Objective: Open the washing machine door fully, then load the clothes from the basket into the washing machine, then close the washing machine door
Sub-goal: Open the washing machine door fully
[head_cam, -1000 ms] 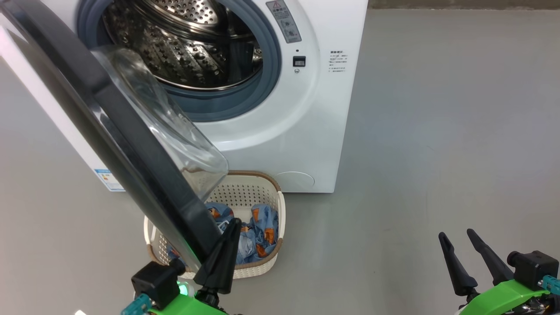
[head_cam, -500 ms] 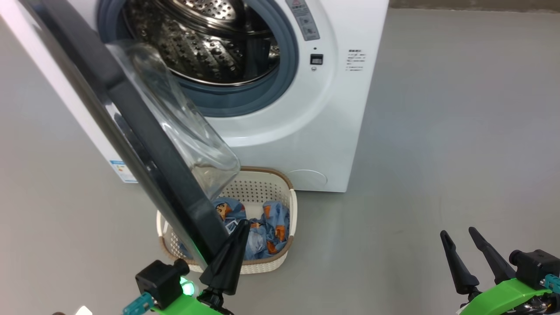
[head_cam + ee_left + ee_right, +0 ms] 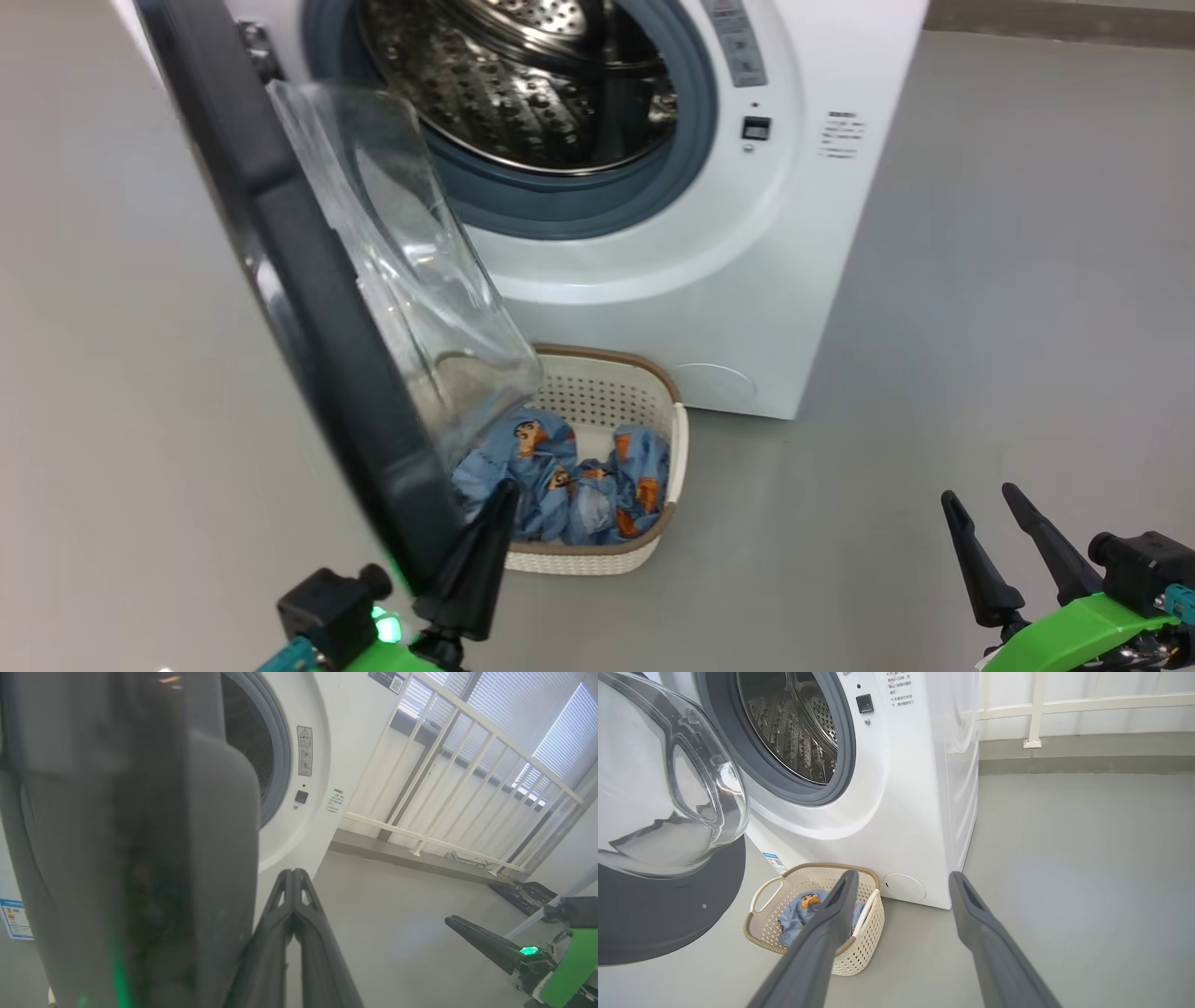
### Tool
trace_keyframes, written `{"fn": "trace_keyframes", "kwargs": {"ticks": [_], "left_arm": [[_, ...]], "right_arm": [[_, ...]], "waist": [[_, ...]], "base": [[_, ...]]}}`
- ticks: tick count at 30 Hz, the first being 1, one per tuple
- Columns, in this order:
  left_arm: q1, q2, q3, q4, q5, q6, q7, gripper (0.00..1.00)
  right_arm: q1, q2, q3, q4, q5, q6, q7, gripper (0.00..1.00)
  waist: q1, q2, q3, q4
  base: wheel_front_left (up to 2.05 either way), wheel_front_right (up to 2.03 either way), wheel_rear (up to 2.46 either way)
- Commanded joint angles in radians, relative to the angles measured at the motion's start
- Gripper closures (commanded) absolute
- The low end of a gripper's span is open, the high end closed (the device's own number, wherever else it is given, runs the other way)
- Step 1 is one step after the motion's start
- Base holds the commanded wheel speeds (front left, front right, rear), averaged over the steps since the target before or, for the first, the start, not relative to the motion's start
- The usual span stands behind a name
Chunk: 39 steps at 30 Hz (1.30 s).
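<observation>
**Door-opening stage.** The washing machine door is swung out but judged not fully open. Its lower edge overhangs the basket, where the clothes lie unloaded. The left gripper is clenched, empty, at the door's rim; contact cannot be confirmed. The right gripper is spread, empty, over bare floor beside the washing machine.

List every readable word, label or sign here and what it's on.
No words are legible.
Grey strip sticker on the big white front-loading washing machine: red warning triangle, text too small.
Black print beside it: too small.
Blue label sticker low on the machine: blurred.
Dark code label at its top: too small.
</observation>
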Motion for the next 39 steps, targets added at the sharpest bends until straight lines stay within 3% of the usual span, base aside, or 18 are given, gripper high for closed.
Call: {"fn": "trace_keyframes", "kwargs": {"ticks": [1, 12, 20, 31, 39], "left_arm": [[-0.015, 0.045, 0.076, -0.024, 0.003, 0.028, -0.004, 1.0], [0.041, 0.079, 0.094, -0.1, 0.03, 0.087, 0.012, 1.0], [0.068, 0.121, 0.16, -0.132, 0.031, 0.141, 0.02, 1.0], [0.072, 0.183, 0.295, -0.106, 0.016, 0.203, 0.008, 1.0], [0.031, 0.226, 0.395, -0.023, -0.004, 0.21, -0.006, 1.0]], "right_arm": [[0.011, -0.02, 0.016, -0.025, -0.005, 0.002, -0.012, 0.0], [0.011, -0.027, 0.025, -0.024, -0.001, 0.002, -0.012, 0.0], [0.004, -0.03, 0.03, -0.025, -0.004, 0.002, -0.012, 0.0], [-0.001, -0.034, 0.044, -0.027, -0.005, 0.002, -0.012, 0.0], [-0.016, -0.043, 0.045, -0.03, -0.01, 0.002, -0.012, 0.0]], "waist": [[0.0, 0.0, -0.003, 0.029], [0.0, 0.0, -0.007, 0.112], [0.0, 0.0, 0.0, 0.152], [0.0, 0.0, 0.015, 0.157], [0.0, 0.0, 0.047, 0.147]], "base": [[0.0, 0.0, 0.0], [0.0, 0.0, 0.0], [0.0, 0.0, 0.0], [0.0, 0.0, 0.0], [0.0, 0.0, 0.0]]}}
